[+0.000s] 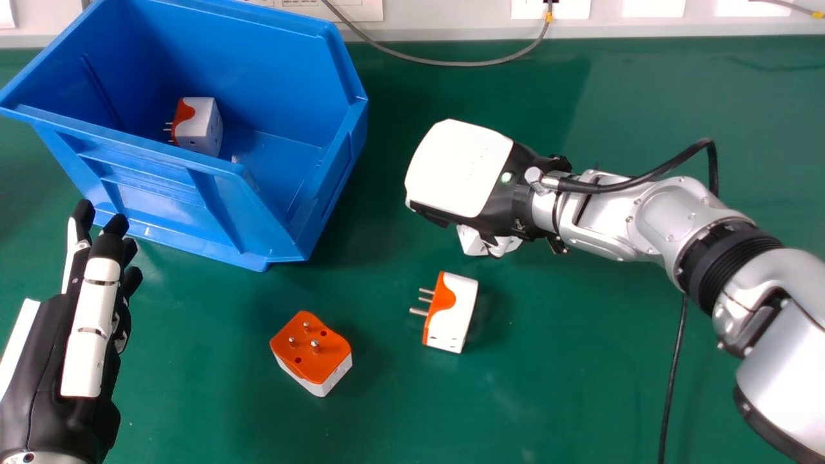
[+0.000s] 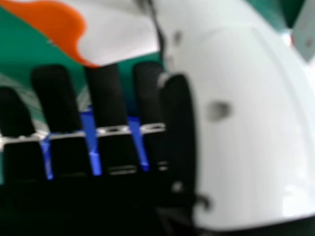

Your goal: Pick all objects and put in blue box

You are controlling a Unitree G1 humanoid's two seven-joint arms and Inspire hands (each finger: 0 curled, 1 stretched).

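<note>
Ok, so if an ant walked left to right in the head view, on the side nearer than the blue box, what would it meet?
The left hand → the adapter with its pins up → the adapter with its pins pointing left → the black cable → the silver right arm.

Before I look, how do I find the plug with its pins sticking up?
Find the big blue box. Below it in the head view, on the green table, between the robot's left hand and another plug, sits a plug with its orange side on top. Its pins stick up, but that neighbour's point sideways.
</note>
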